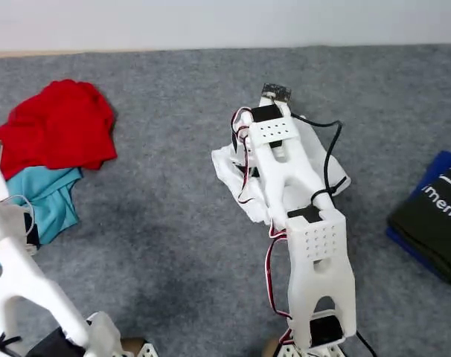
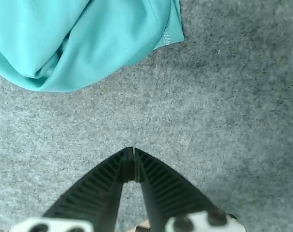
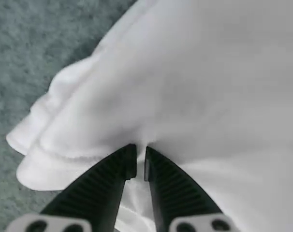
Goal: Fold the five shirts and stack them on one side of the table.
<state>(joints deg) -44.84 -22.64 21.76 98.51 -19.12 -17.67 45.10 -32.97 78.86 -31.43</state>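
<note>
Your left gripper [image 2: 134,155]: fingers closed, by teal shirt [image 1: 50,197] at table's 9 o'clock | your right gripper [image 3: 137,157]: pinching white shirt [image 3: 209,72]

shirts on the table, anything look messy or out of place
Yes. The red shirt lies crumpled over the teal shirt at the left edge, both unfolded. The white shirt is bunched mid-table under the right arm. Only the black shirt and the blue shirt under it, at the right, look folded.
</note>
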